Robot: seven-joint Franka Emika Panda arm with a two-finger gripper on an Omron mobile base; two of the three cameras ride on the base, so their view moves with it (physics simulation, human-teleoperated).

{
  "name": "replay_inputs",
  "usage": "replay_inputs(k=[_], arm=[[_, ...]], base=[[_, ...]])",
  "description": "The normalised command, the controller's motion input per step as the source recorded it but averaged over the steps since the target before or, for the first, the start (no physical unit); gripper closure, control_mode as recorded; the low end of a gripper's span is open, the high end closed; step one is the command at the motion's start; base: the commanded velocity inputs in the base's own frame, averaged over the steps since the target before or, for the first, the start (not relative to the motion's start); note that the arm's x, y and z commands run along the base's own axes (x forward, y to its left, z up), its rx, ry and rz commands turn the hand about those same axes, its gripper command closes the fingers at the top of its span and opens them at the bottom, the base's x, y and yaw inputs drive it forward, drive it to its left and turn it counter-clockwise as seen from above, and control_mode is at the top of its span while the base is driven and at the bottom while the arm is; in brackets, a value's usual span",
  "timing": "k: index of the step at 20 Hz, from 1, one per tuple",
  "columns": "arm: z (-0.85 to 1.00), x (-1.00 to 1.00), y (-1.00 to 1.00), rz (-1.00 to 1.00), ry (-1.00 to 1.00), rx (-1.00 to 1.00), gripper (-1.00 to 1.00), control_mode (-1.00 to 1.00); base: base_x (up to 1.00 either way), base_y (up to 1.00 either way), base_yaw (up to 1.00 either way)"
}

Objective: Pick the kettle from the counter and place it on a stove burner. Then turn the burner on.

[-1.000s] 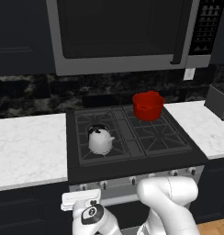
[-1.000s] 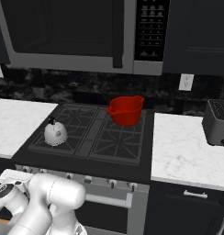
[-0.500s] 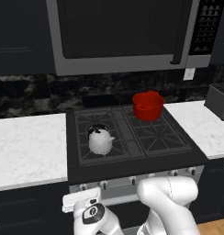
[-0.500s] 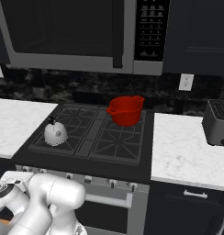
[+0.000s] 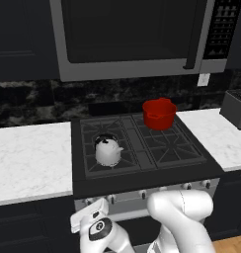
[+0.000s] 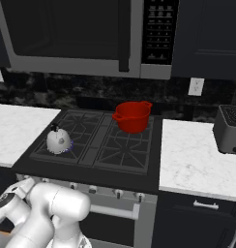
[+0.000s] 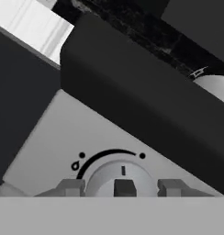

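White marble tabletop (image 5: pixel 31 160) runs along the left of the stove, and I have nothing sitting on that stretch. The kettle (image 5: pixel 107 151) already stands upright on the front-left burner (image 5: pixel 108 154), off-centre on the grate so its base sits to the left of the round burner head; I judge the carrying part of the job finished and the burner already lit. That is why my arm is folded low in front of the range rather than reaching over the cooktop: the pincer (image 5: pixel 88 222) is down at the silver control strip, at the far left end of the row of knobs, which I take to be the one serving the burner under the kettle. Through the hand camera I see the knob (image 7: pixel 121 176) square ahead, a grey dial with its pointer mark straight up and a flame symbol with an arc printed above it, and the two fingertips (image 7: pixel 70 187) standing apart, one on each side of the dial, with a small dark block between them. I cannot tell whether the pads actually press on the dial or merely flank it. The hand is rolled, so the panel looks slanted. Moving right across the cooktop, the red pot (image 5: pixel 159 113) occupies the back-right burner, well apart from the kettle and out of my way. Further right, a second stretch of tabletop carries a dark toaster (image 6: pixel 229 129) near the wall.
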Motion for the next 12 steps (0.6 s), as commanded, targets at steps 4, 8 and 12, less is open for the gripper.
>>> replay_inputs(k=[4,8,12], arm=[[-0.02,0.00,0.00,0.26,0.12,-0.53,1.00,-1.00],[-0.01,-0.01,0.01,0.26,0.19,-0.56,1.00,-1.00],[0.00,0.00,0.08,0.27,0.24,-0.58,1.00,-1.00]], base=[[0.00,0.00,0.00],[0.00,0.00,0.00],[0.00,0.00,0.00]])
